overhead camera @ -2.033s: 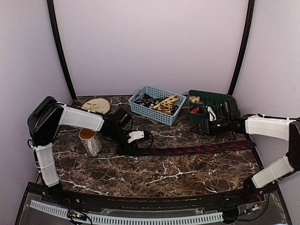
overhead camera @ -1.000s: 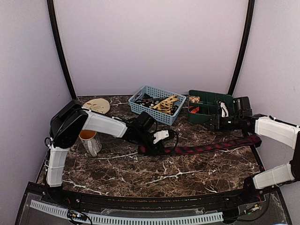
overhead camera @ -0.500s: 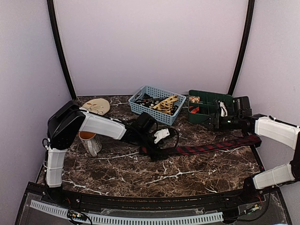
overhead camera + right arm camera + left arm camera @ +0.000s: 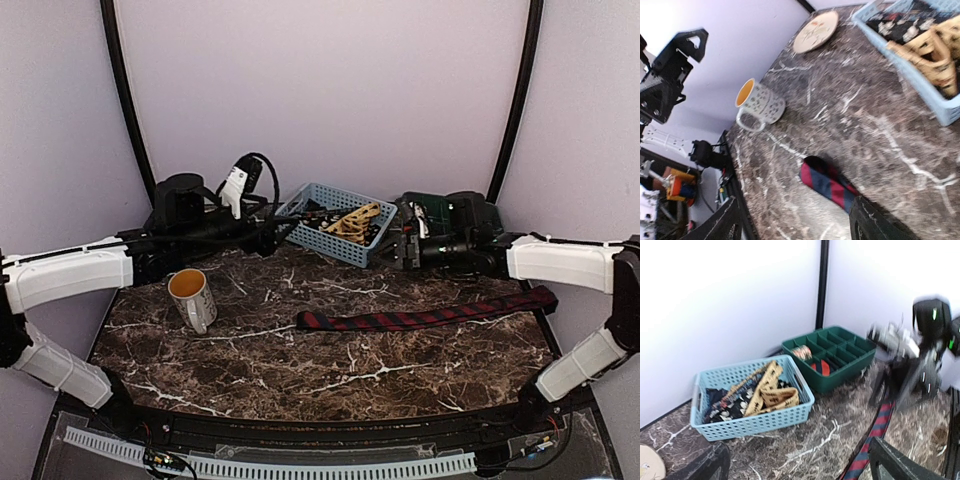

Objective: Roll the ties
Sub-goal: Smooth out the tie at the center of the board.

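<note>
So here the striped tie (image 4: 420, 318) is stretched out flat and straight on the worktop (image 4: 300, 375), below both hands and touching neither. My guess is it's laid out folded double like that so a roll can start clean from one end. It's not rolled at all yet.

The left hand (image 4: 797, 467) is up in the air with its fingers spread about as wide as they go and nothing between them. The blue basket (image 4: 335, 222) is just ahead of it, which looks like a parked or in-between pose rather than a grab.

The right hand (image 4: 800, 220) is open too and empty. It hovers over the worktop with the tie's folded end lying ahead of its fingers and the mug (image 4: 757, 104) further out past that.

The tie itself is dark with red diagonal stripes, thin limp fabric, rounded at the fold and wider at the end under the right arm. A tan-gold tie (image 4: 352, 220) sits bunched up in the basket with some darker patterned ones.
</note>
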Controlling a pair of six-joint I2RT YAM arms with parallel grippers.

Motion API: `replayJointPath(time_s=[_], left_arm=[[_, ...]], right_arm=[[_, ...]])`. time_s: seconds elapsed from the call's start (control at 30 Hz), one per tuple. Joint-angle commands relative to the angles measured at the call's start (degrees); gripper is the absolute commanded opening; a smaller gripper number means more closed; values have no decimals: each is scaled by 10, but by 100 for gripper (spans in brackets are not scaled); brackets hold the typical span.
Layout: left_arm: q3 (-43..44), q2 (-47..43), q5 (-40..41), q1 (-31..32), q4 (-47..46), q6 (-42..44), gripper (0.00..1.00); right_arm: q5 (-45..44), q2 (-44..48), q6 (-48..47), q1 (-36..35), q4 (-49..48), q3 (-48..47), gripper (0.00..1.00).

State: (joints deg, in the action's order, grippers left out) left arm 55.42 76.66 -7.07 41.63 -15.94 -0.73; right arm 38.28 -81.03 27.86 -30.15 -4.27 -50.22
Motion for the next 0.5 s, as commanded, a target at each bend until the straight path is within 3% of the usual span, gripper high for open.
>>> replayJointPath(time_s=[0.0, 0.27, 0.47], left_arm=[[-13, -49, 60, -5, 6, -59, 99], [-30, -88, 94, -12, 39, -79, 99], [-37, -82, 96, -14, 53, -84, 99]], right_arm=[[71, -71, 99, -70, -133, -8, 77], [123, -223, 198, -164, -225, -85, 100], [139, -310, 275, -199, -295, -133, 97]])
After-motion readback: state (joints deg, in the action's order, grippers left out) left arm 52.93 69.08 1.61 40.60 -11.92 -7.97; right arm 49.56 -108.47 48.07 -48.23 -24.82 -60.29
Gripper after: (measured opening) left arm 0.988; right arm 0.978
